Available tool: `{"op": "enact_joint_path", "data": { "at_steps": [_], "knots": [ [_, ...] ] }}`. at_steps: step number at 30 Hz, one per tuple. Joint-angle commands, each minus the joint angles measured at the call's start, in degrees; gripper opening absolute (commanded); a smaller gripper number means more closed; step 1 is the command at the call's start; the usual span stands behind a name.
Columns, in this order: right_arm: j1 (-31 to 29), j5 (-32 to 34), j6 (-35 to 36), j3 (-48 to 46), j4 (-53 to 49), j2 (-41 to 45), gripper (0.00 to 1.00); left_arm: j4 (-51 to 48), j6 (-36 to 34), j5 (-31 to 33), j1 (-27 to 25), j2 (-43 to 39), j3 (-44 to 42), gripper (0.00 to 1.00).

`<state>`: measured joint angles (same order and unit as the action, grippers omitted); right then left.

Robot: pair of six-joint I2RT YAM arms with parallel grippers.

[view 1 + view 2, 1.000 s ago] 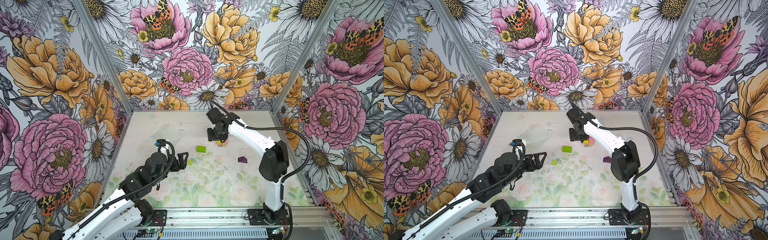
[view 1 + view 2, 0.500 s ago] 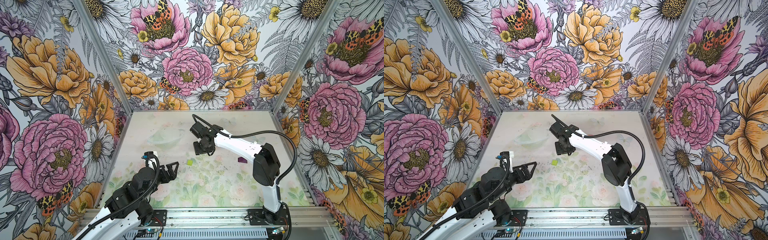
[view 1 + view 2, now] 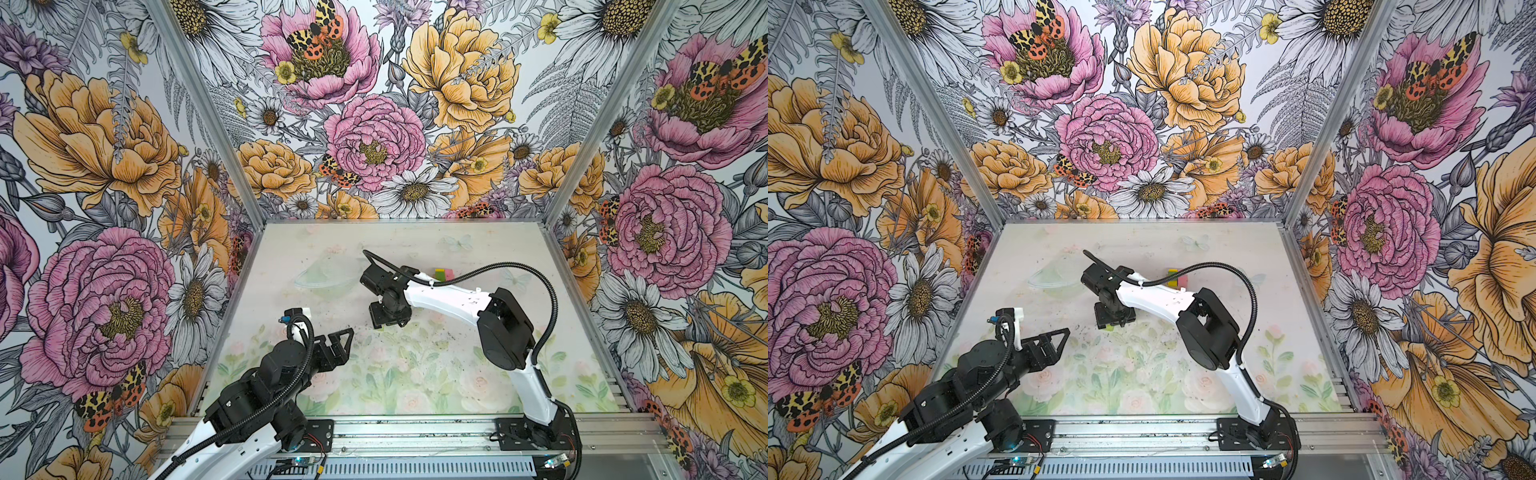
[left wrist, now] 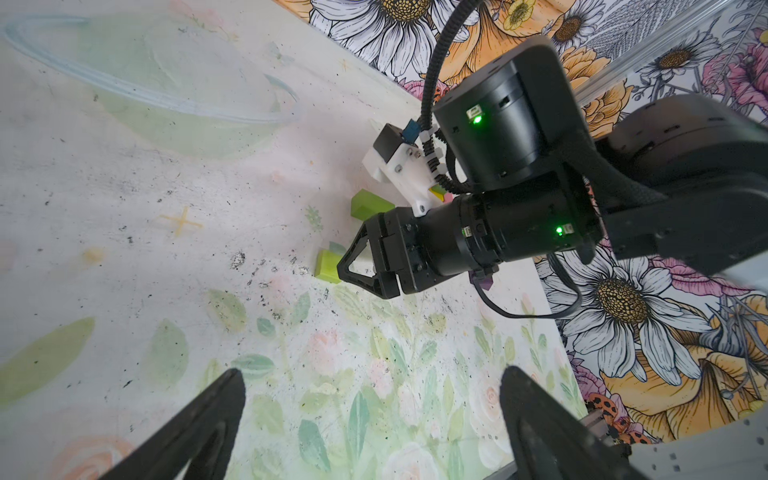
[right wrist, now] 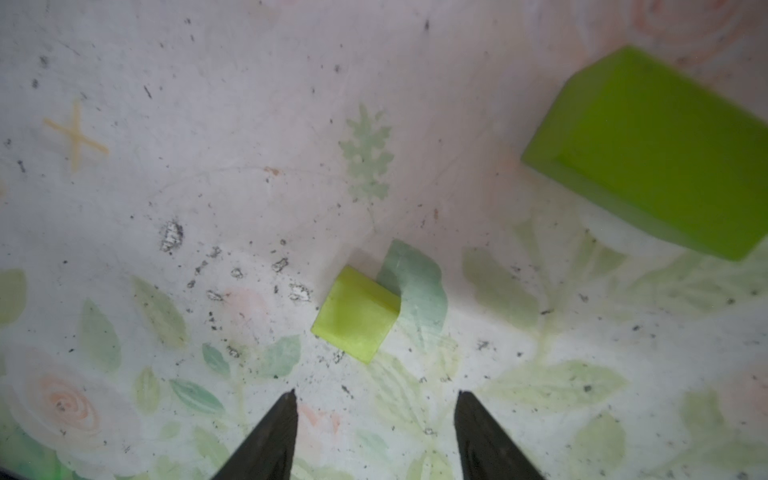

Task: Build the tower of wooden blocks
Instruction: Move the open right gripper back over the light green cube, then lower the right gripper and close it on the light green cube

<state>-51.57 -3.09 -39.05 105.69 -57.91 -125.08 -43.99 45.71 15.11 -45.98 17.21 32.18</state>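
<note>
Green cube (image 5: 356, 314) | right fingers (image 5: 270, 449) apart, near it | left fingers (image 4: 232, 390) apart, empty

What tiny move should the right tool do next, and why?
Probably ease the right tool forward and down until its fingers straddle the small green cube. The jaws stand open with nothing between them, and the cube lies loose just ahead of the tips, well apart from the lime brick, so nothing blocks a grab.
</note>
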Motion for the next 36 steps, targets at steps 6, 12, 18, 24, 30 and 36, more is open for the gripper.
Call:
{"op": "enact_joint_path", "data": {
  "at_steps": [6,12,18,24,30,36],
  "knots": [
    [-0.37,-1.01,0.75,3.01,0.61,-2.49,0.62,-1.25,-1.31,1.72,-0.30,-1.37,0.16,0.97],
    [-0.26,1.31,17.47,2.44,-0.18,-0.42,0.61,-1.19,-1.68,1.26,-0.28,-1.00,0.07,0.97],
    [0.53,1.82,25.48,0.66,-1.07,-0.29,0.59,-1.19,-1.69,1.58,-0.34,-0.95,0.16,0.97],
    [0.42,0.97,28.03,1.60,-1.03,-1.96,0.58,-1.18,-1.79,2.20,-0.30,-0.19,0.50,0.98],
    [0.50,-0.14,30.53,3.65,-1.11,-4.14,0.58,-1.13,-1.78,2.97,-0.34,1.17,1.30,0.97],
    [1.42,-1.59,28.63,5.57,-1.24,-5.68,0.58,-1.18,-1.74,3.96,-0.34,1.51,1.81,0.97]
  ]
}}
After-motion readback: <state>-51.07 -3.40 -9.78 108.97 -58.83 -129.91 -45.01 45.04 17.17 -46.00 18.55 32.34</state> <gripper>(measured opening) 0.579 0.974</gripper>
